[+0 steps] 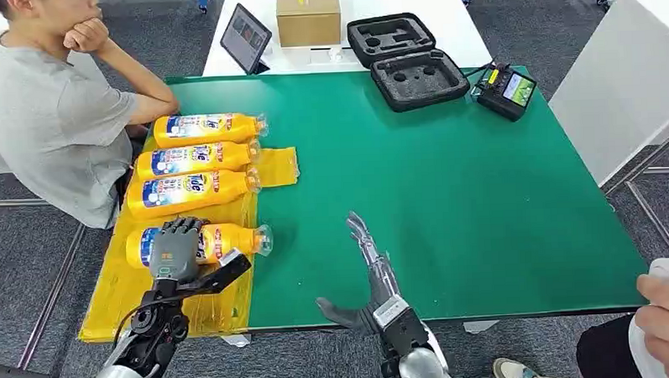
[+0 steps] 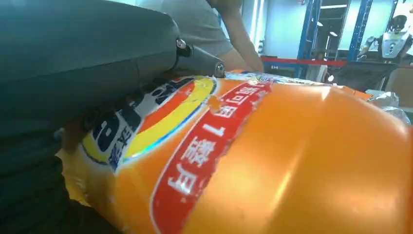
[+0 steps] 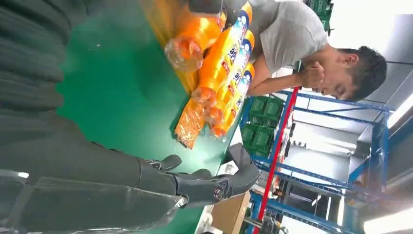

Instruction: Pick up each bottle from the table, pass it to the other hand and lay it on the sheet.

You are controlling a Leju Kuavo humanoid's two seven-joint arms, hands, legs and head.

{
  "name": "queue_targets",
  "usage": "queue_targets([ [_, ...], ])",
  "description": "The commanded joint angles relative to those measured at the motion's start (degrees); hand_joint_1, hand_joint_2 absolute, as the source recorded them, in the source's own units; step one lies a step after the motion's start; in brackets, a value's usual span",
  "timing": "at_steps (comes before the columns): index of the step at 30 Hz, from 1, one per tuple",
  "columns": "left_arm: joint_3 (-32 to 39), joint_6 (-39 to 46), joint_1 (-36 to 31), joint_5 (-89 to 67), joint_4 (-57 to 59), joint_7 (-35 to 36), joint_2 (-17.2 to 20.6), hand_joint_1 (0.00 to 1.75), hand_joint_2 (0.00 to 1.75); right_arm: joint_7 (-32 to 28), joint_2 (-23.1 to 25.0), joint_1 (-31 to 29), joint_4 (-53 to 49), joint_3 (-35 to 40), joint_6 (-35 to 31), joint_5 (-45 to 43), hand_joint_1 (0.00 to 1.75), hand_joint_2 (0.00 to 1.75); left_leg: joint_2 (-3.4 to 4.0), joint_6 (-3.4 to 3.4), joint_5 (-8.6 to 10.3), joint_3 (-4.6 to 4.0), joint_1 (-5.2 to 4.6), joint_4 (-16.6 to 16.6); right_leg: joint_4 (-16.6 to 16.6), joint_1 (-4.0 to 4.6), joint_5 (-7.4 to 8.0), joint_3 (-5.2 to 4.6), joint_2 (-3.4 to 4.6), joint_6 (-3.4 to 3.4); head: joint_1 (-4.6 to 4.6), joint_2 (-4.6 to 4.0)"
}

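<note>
Four orange bottles lie side by side on the yellow sheet (image 1: 129,305) at the left of the green table (image 1: 449,185). My left hand (image 1: 175,245) rests over the nearest bottle (image 1: 232,240), its fingers draped across the label and its thumb along the near side. In the left wrist view that bottle (image 2: 292,161) sits right under my dark fingers (image 2: 87,53). Three other bottles (image 1: 197,158) lie farther back. My right hand (image 1: 373,267) hovers open over the table near its front edge, holding nothing. The right wrist view shows this hand (image 3: 146,185) and the row of bottles (image 3: 229,53).
A person (image 1: 51,106) sits at the table's left edge beside the sheet. Another person's hand (image 1: 667,312) is at the lower right. A black foam case (image 1: 406,60), a handheld device (image 1: 507,90), a cardboard box (image 1: 308,15) and a tablet (image 1: 245,37) stand at the back.
</note>
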Motion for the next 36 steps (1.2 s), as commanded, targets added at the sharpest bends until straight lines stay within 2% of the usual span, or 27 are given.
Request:
queue_targets([
  [1,-1.7,-0.8,-2.3,2.2,8.7,-1.3,0.3,0.0,1.75,0.1,0.7,-2.1,4.9,-1.7,2.0,-0.4,0.0,1.75,0.05,-0.12,-0.1,0.3,0.06,-0.1,-0.1,0.05,-0.05,0.28,0.13,-0.09,0.0,0.0],
  [24,-4.1,-0.5,-1.2,2.9,8.3,-1.9,1.0,0.0,1.75,0.1,1.8,-4.2,10.4,-3.2,3.0,-1.1,0.0,1.75,0.08,-0.12,-0.08,0.46,0.03,-0.1,-0.1,0.02,-0.03,0.43,0.19,-0.1,-0.02,0.0],
  [28,-6.8,-4.0,1.6,3.7,2.6,-4.1,0.6,0.0,1.75,0.1,1.8,-3.7,9.9,-4.0,2.8,-1.0,0.0,1.75,-0.01,-0.05,-0.04,0.35,-0.01,-0.1,-0.1,-0.02,-0.02,0.36,0.08,-0.05,0.0,0.0],
  [29,-10.0,-7.8,5.7,3.4,-5.6,-3.9,1.2,0.0,1.75,0.1,1.7,-3.3,9.4,-4.6,2.6,-0.9,0.0,1.75,0.03,-0.12,-0.11,0.46,0.03,-0.1,-0.1,0.02,-0.06,0.46,0.16,-0.1,0.0,0.0],
  [31,-11.0,-9.0,7.6,3.2,-9.1,-3.2,1.7,0.0,1.75,0.1,1.5,-3.1,9.2,-4.9,2.7,-0.9,0.0,1.75,0.04,-0.06,-0.07,0.39,-0.02,-0.1,-0.1,-0.02,-0.02,0.39,0.15,-0.05,0.0,0.0],
  [36,-11.0,-9.0,7.6,3.2,-9.1,-3.2,1.7,0.0,1.75,0.1,1.5,-3.1,9.2,-4.9,2.7,-0.9,0.0,1.75,-0.07,-0.06,-0.06,0.36,-0.02,-0.1,-0.1,-0.02,-0.05,0.39,0.08,-0.04,0.0,0.0],
])
